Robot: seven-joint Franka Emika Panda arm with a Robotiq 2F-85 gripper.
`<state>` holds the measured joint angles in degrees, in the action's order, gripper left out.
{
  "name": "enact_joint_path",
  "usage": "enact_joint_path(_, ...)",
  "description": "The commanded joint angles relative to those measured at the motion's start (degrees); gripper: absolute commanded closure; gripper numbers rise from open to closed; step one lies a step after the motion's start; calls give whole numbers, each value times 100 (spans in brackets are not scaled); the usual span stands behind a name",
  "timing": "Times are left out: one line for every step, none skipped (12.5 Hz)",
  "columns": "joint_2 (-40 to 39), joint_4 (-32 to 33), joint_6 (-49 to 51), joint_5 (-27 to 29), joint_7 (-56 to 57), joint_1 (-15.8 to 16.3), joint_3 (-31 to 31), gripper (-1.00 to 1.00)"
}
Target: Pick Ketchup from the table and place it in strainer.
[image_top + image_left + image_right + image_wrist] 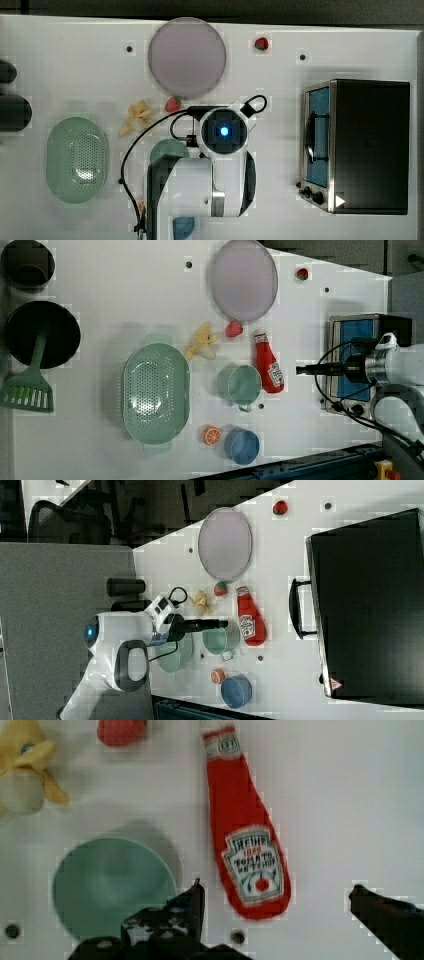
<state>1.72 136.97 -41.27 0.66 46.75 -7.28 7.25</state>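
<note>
Ketchup (268,363) lies flat on the white tabletop (100,305), and nothing grips it. In the left view its white cap points up toward the lilac plate (244,280), and its labelled base points down. A strawberry (233,329) sits just beside the cap, on the left view's left, close to the plate's rim. A green cup (240,385) stands just beside the bottle, on the left view's left of its lower half.

The strainer (156,392) rests upright on the tabletop, well apart from the ketchup, further to the left view's left, with the cup between them. A yellow peeled banana toy (202,341) lies near the strainer's upper right corner in the left view. An orange slice (212,435) and a blue cup (242,445) sit below the green cup in the left view.

The jaws (277,905) hang above the tabletop, wide open and holding nothing. In the wrist view the bottle's base lies in the gap between the two fingers (192,907), apart from both of them. In the right view the jaws (220,624) reach over the green cup (220,640), just beside the ketchup (248,615).

A toaster oven (357,357) stands at the left view's right side, partly behind the arm (400,367). A second strawberry (302,274) lies far off, near the tabletop's edge.
</note>
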Motion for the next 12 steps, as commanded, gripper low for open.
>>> enact_joint_path(-357, 245, -630, 2, 764, 20, -3, -100)
enact_joint_path(-553, 244, -714, 2, 767, 28, 14, -100)
enact_joint_path(-755, 229, -789, -3, 766, 30, 31, -100)
enact_joint_path(-959, 205, -962, -58, 764, 30, 41, -100)
enact_joint_path(-1143, 199, -1211, -239, 764, 28, 38, -100)
enact_joint_path(-1323, 200, -1532, -488, 766, 24, 24, -100)
enact_joint_path(-1489, 195, -1813, -601, 767, 23, 24, -100)
enact_joint_path(-1629, 190, -1978, -601, 766, 24, 40, -100)
enact_joint_path(-1752, 183, -2014, -601, 759, 26, 48, -100)
enact_joint_path(-1866, 155, -2027, -601, 716, 25, 35, -100)
enact_joint_path(-1964, 121, -2075, -601, 705, 23, 25, -100)
enact_joint_path(-2033, 94, -2108, -601, 705, 25, 44, -100)
